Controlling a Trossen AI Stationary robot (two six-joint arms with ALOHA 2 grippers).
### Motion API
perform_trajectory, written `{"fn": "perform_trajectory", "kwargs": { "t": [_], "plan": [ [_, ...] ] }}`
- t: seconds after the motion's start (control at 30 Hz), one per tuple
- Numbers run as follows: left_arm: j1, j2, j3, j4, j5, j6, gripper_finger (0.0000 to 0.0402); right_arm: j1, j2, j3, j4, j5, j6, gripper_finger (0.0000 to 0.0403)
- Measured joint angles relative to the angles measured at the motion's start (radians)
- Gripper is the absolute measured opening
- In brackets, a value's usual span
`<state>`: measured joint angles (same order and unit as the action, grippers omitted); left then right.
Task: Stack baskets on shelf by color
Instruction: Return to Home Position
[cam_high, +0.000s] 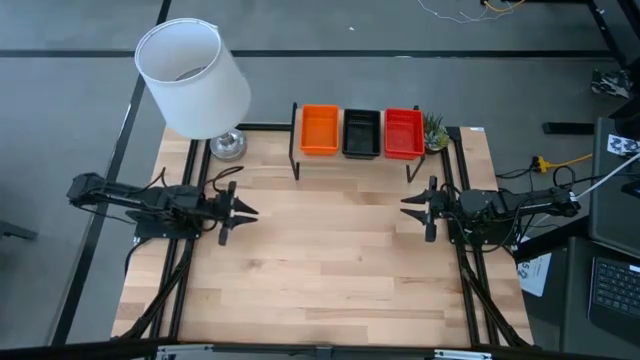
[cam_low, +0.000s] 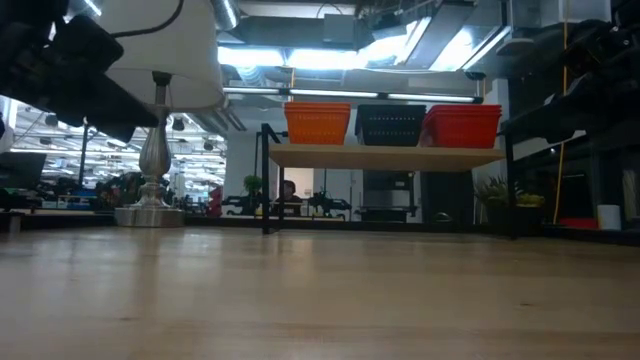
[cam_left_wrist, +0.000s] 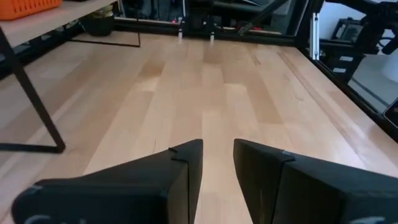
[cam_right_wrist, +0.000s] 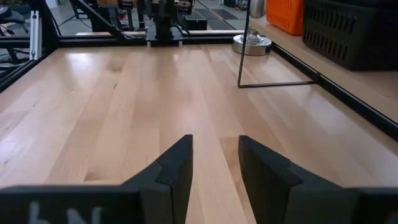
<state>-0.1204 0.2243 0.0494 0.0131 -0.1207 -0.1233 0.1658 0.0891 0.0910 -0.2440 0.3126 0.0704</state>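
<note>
With left claw and right claw released and empty, the twelve-o'clock mesh baskets on the shelf look light, stiff, and probably best pinched by a rim.

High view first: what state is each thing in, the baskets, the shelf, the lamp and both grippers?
Shelf: upright, bearing all three colours.
Orange baskets: on the shelf, left end.
Black baskets: on the shelf, middle.
Red baskets: on the shelf, right end.
Lamp: upright at the table's far left corner.
Left gripper: open, empty, above the table's left side.
Right gripper: open, empty, above the table's right side.
</note>
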Motion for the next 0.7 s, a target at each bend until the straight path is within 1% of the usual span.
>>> {"fn": "perform_trajectory", "kwargs": {
  "t": [0.13,0.27,0.53,0.7],
  "plan": [
    [0.0,-0.097,0.0,-0.099,-0.013,-0.005,0.0082,0.0,0.0,0.0,0.0,0.0,0.0,0.0131],
    [0.007,-0.153,0.002,-0.106,-0.014,0.04,0.0082,0.0,0.0,0.0,0.0,0.0,0.0,0.0131],
    [0.075,-0.164,0.003,-0.107,-0.026,0.05,0.0082,0.0,0.0,0.0,0.0,0.0,0.0,0.0131],
    [0.087,-0.164,0.003,-0.107,-0.026,0.054,0.0082,0.0,0.0,0.0,0.0,0.0,0.0,0.0131]
  ]
}}
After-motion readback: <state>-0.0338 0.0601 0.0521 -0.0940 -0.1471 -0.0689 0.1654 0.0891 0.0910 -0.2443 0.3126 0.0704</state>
